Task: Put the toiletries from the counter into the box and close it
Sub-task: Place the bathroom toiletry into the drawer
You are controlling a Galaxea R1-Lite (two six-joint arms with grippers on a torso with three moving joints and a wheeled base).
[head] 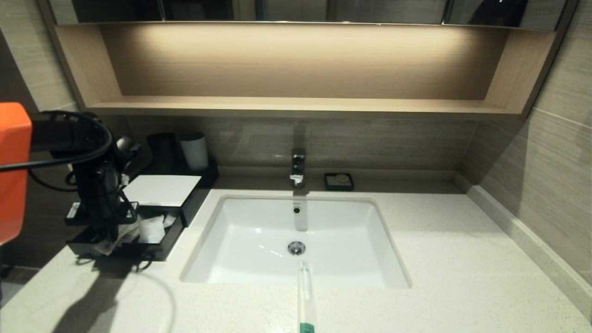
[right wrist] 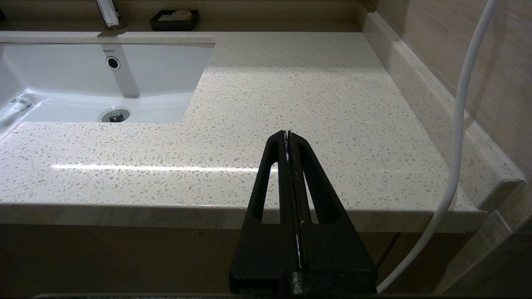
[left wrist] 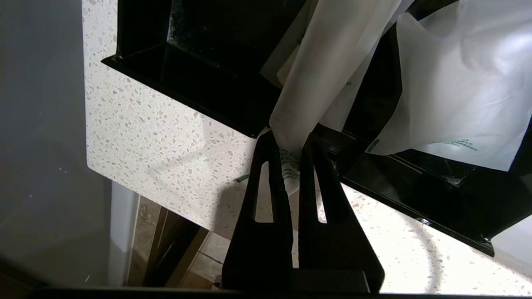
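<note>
The black box (head: 162,188) with its white top panel stands at the counter's (head: 462,259) left end, and its front drawer (head: 157,249) is pulled out. My left gripper (head: 104,235) hangs over the drawer's front left corner, shut on the end of a slim translucent sleeve (left wrist: 316,83) that slants down into the drawer (left wrist: 199,83). A soft white sachet (left wrist: 461,83) lies in the drawer beside it. Another long clear sleeve (head: 305,296) with a green end lies across the sink's front rim. My right gripper (right wrist: 287,133) is shut and empty above the counter's front edge, right of the sink.
The white sink basin (head: 259,240) with its faucet (head: 298,166) fills the counter's middle. A black cup (head: 162,150) and a white cup (head: 194,150) stand behind the box. A small black square dish (head: 339,181) sits by the back wall. A white cable (right wrist: 457,124) hangs at the right.
</note>
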